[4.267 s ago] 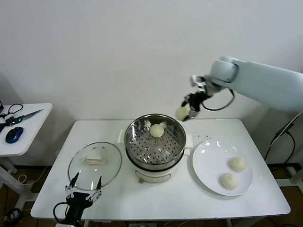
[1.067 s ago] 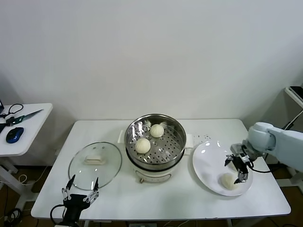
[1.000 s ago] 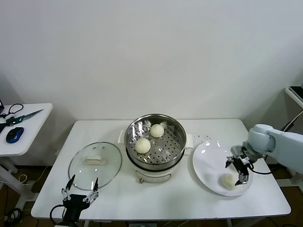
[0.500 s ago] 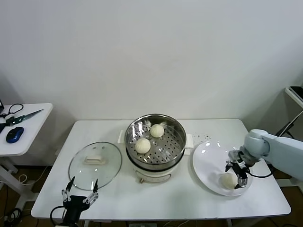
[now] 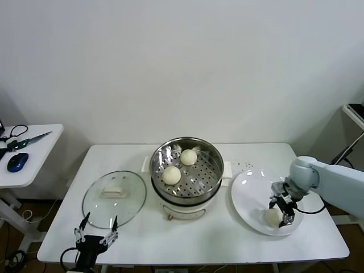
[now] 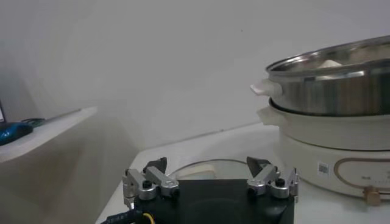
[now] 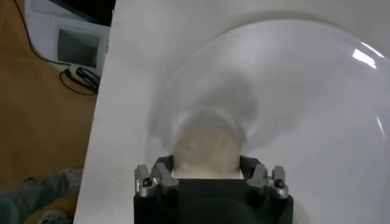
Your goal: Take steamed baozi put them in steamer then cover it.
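The steamer (image 5: 209,177) stands mid-table, uncovered, with two baozi (image 5: 171,174) (image 5: 188,157) on its perforated tray. Its pot also shows in the left wrist view (image 6: 329,91). Only one baozi (image 5: 272,216) shows on the white plate (image 5: 250,196). My right gripper (image 5: 281,211) is down over it, open, a finger on either side; the right wrist view shows the bun (image 7: 207,146) filling the gap of that gripper (image 7: 207,163). The glass cover (image 5: 114,199) lies flat left of the steamer. My left gripper (image 5: 96,233) (image 6: 207,165) is parked open near the front edge, just before the cover (image 6: 194,168).
A side table (image 5: 34,156) at the far left holds a blue mouse (image 5: 17,161) and scissors (image 5: 25,139). A few small dark specks lie behind the plate. The plate sits close to the table's front right edge (image 5: 318,250).
The bun carried earlier now lies in the steamer. My right gripper has come down onto the plate and slid over the near bun. The plate's far bun no longer shows.
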